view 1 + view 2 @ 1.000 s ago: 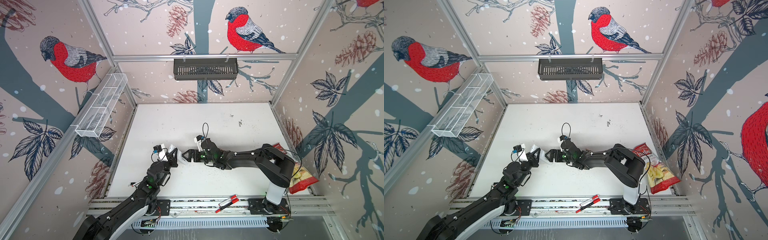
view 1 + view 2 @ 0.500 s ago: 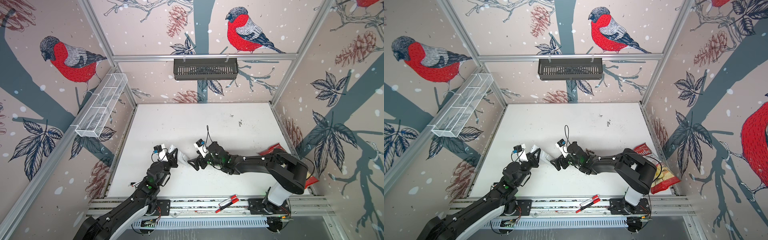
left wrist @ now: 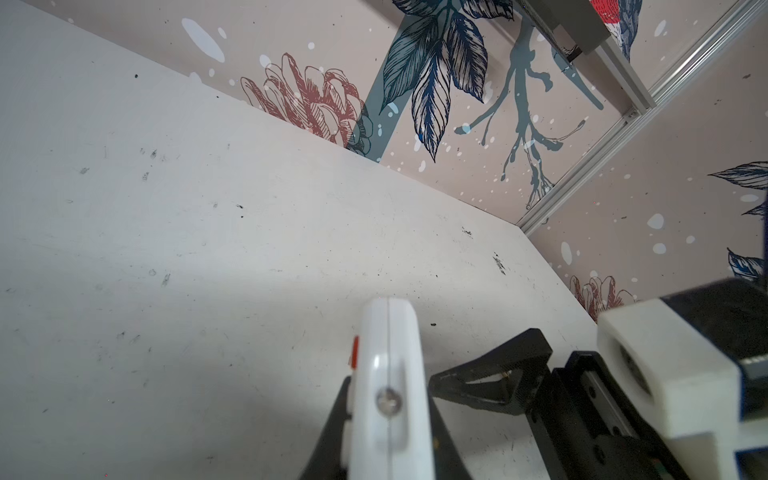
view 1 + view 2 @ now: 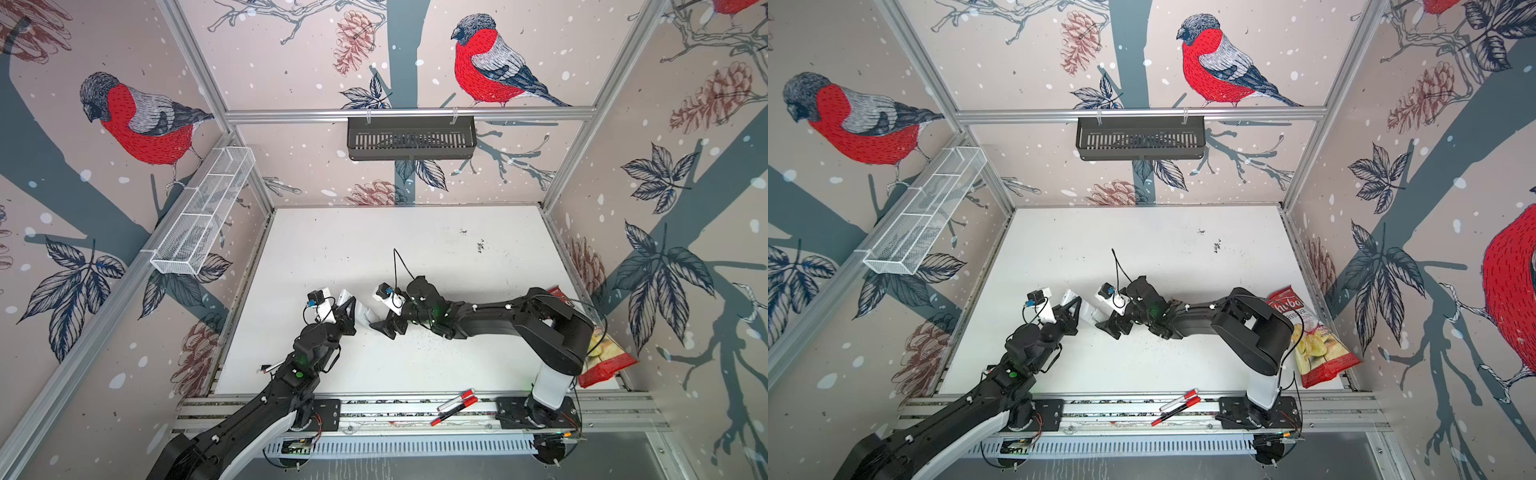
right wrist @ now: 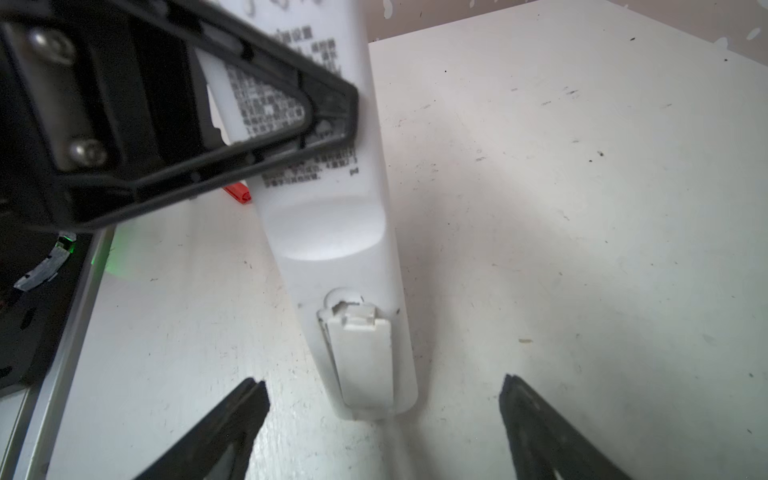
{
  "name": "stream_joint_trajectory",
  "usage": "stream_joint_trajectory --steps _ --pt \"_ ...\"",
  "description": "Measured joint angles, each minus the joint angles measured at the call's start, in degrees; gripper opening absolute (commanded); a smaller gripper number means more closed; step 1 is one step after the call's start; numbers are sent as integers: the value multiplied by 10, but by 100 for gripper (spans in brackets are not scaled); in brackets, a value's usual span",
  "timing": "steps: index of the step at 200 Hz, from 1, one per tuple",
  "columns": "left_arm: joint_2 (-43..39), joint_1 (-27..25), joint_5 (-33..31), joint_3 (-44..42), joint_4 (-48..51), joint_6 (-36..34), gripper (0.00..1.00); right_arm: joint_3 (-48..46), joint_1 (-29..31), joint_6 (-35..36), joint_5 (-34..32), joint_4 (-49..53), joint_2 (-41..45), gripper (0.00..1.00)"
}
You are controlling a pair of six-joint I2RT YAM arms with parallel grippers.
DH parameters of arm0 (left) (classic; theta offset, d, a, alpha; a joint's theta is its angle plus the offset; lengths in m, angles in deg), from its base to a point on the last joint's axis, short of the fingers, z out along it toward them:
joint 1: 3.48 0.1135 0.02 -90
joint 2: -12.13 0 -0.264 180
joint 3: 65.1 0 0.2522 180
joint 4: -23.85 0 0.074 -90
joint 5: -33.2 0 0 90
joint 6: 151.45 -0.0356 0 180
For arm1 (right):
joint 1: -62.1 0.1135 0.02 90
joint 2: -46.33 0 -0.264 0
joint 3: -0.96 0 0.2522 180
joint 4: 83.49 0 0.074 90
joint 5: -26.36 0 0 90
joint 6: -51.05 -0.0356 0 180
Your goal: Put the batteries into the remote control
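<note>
The flat white scuffed tabletop (image 4: 415, 257) carries a crinkled red foil chip bag (image 4: 1316, 349) at its 4 o'clock edge, a thin marker pen with a red end (image 4: 268, 368) at 7 o'clock, and dark scuff marks (image 4: 480, 247) toward 1 o'clock.

Remote control (image 5: 332, 232) smooth white plastic; table (image 5: 582, 208) matt, possibly laminate.

remote control (image 5: 328, 232) label blurred, partly behind left fingers (image 5: 332, 108).

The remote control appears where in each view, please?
Top view: remote control left of centre, in the left gripper.
Top view: likewise left of centre.
Left wrist: edge-on, bottom centre.
Right wrist: its back, centre.
Shared landmark: the white table beneath.
</note>
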Motion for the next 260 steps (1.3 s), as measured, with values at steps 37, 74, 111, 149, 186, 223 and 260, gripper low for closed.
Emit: stream_joint_trajectory --steps 37,74,111,149,186,223,260 --pt "-5 0 0 0 4 -2 0 37 -3 12 24 22 -24 88" --pt "-5 0 0 0 5 -2 0 55 -2 12 29 37 -39 84" --pt "-6 0 0 0 6 -2 0 72 -2 11 31 45 -50 77" --pt "-7 0 0 0 7 -2 0 80 -4 10 33 52 -56 73" --pt "-8 0 -1 0 8 -5 0 85 -10 10 39 55 -61 69" --pt "-8 0 -1 0 8 -5 0 90 -11 10 39 63 -63 67" --pt "-8 0 -2 0 8 -6 0 96 -11 10 40 69 -65 66"
